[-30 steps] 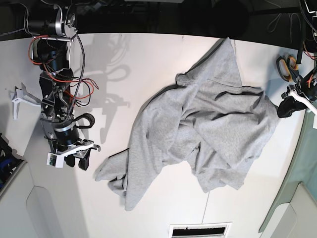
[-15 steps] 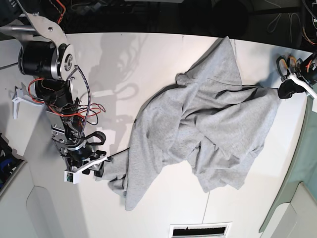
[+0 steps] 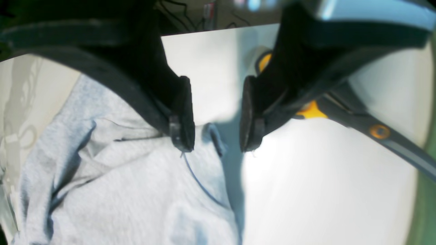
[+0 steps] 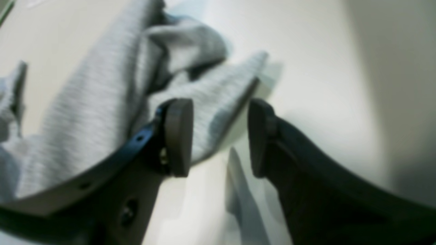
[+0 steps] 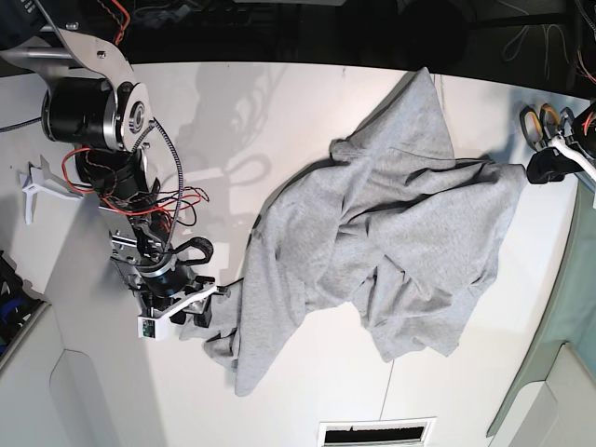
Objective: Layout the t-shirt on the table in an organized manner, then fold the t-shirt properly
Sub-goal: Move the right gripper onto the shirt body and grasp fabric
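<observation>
The light grey t-shirt point(image 5: 391, 251) lies crumpled on the white table point(image 5: 279, 112); its lettering and collar are hidden. My right gripper point(image 5: 193, 314) is at the shirt's lower left edge. In the right wrist view the right gripper point(image 4: 218, 112) is open, with a fold of the shirt point(image 4: 102, 102) lying between its fingers. My left gripper point(image 5: 545, 170) is at the shirt's far right corner. In the left wrist view the left gripper point(image 3: 215, 144) is open, with that small shirt corner point(image 3: 213, 134) between the pads and the shirt point(image 3: 119, 190) spreading below.
Scissors with orange handles point(image 5: 535, 121) lie just behind the left gripper, also in the left wrist view point(image 3: 374, 131). A white bracket point(image 5: 42, 186) sits at the far left. A grey-green panel point(image 5: 577, 298) borders the right edge. A vent slot point(image 5: 377, 433) is at the front.
The right arm has moved slightly inward and forward until its gripper reached the shirt's lower left edge. The left gripper has shifted a little at the shirt's right corner.
</observation>
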`<state>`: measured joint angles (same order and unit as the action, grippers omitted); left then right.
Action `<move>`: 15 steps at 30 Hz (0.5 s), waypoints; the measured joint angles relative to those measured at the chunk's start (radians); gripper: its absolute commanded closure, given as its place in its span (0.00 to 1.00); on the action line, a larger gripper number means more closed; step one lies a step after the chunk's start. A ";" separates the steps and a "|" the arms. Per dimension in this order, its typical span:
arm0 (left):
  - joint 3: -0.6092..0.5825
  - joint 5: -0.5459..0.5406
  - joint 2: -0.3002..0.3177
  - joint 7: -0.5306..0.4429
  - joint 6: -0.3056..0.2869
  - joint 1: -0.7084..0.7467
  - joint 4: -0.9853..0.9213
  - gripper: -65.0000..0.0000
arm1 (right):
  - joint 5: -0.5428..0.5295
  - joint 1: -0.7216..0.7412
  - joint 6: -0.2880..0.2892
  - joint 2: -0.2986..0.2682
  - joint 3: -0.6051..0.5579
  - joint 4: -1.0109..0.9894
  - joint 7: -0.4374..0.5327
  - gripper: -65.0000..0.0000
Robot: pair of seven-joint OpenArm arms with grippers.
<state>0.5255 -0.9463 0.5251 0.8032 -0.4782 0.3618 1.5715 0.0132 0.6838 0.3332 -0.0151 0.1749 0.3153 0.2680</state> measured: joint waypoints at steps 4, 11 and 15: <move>0.049 -0.003 0.036 -0.018 -0.013 -0.002 0.002 0.61 | 0.082 0.001 0.000 0.049 0.000 0.015 0.061 0.88; 0.106 -0.032 0.071 -0.033 -0.032 -0.027 0.039 0.61 | 0.256 -0.002 0.060 0.134 -0.006 0.041 0.060 1.00; 0.106 -0.014 0.070 -0.032 -0.032 -0.024 0.039 0.51 | 0.268 -0.003 0.077 0.160 -0.037 0.041 0.061 1.00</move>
<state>0.6312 -0.9604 0.5953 0.7708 -0.5106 0.3378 1.6100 0.2813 0.6811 0.4103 0.1448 0.1375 0.3565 0.3286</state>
